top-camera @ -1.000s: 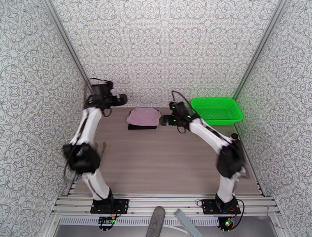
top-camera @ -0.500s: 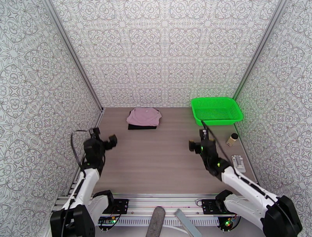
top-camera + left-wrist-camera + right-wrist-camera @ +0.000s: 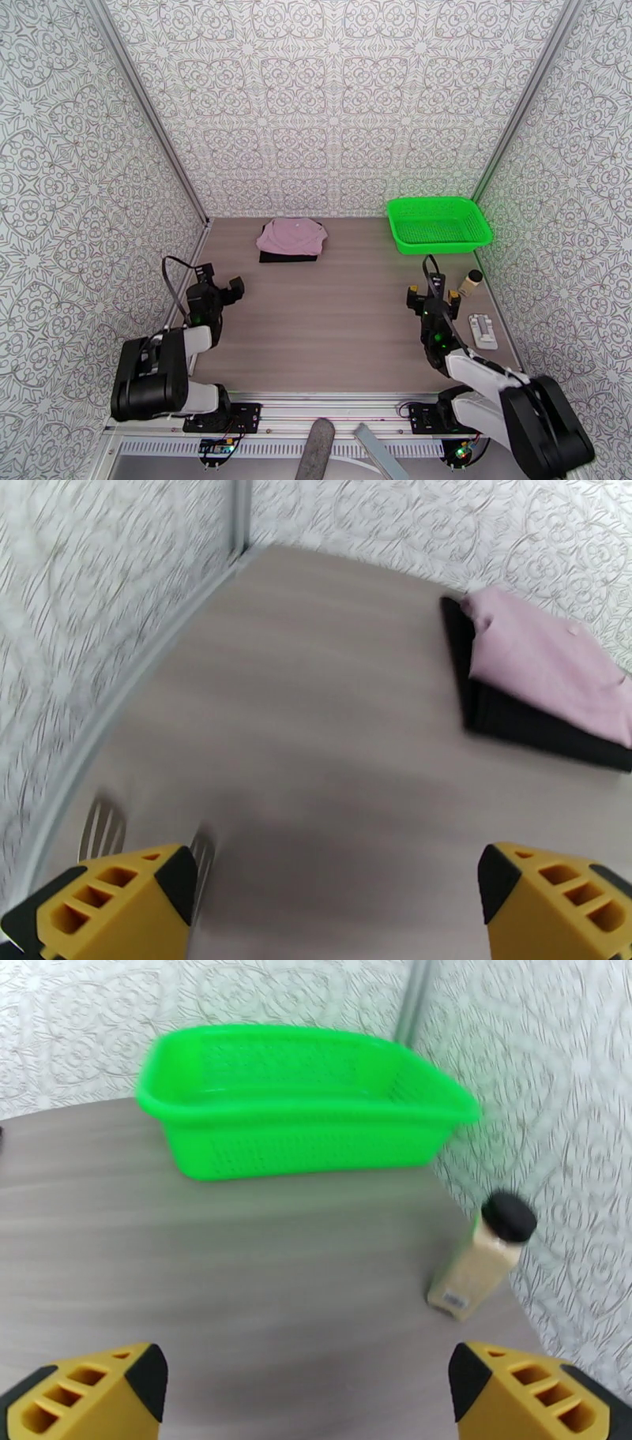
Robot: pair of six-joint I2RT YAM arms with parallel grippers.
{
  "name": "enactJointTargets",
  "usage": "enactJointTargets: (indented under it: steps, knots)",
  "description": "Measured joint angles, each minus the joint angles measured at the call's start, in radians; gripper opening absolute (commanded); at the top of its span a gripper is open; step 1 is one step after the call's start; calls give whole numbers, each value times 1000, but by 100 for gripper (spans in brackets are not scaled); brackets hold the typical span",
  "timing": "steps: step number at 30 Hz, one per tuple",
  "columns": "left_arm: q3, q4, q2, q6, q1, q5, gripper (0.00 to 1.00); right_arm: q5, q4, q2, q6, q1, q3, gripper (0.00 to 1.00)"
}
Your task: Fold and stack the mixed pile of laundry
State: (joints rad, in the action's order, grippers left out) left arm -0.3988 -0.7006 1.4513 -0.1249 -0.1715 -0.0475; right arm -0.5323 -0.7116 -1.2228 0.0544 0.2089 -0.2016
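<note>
The wood-grain worktop (image 3: 332,316) is walled on three sides by patterned panels. Both arms sit hunched low near their bases at its near edge, one by each side wall. At the far right corner stands a bright green mesh basket (image 3: 439,245), its long wall (image 3: 308,1145) facing the right wrist camera across a stretch of worktop. Against the far wall, left of centre and well apart from the basket, lies the laundry as a neat stack: the pink garment (image 3: 291,235) folded flat on top of the black garment (image 3: 288,257), whose edge shows beneath it along the front and left side (image 3: 537,725), with the pink layer (image 3: 545,669) set slightly back. The left claw (image 3: 221,283) points towards that stack, spread wide and holding nothing (image 3: 336,883), with bare worktop between the two. The right claw (image 3: 433,298) is likewise wide and unloaded (image 3: 308,1378), aimed at the basket. Near the right wall lies a flat white piece (image 3: 483,331), and just beyond it a small black-capped bottle (image 3: 472,282) stands upright (image 3: 482,1264), just right of the right claw.
</note>
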Motion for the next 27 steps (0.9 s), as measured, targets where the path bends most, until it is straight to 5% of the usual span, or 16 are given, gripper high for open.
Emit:
enactJointTargets:
  steps: [5, 8, 27]
  knots:
    - [52, -180, 87, 89, 139, 64, 99, 134, -213, -205, -21, -88, -56, 99]
    - [74, -199, 89, 104, 136, 90, 99, 233, -170, -303, -21, -133, -126, 99]
    - [43, -206, 88, 106, 129, 198, 99, 372, -182, -305, -18, -174, -156, 99]
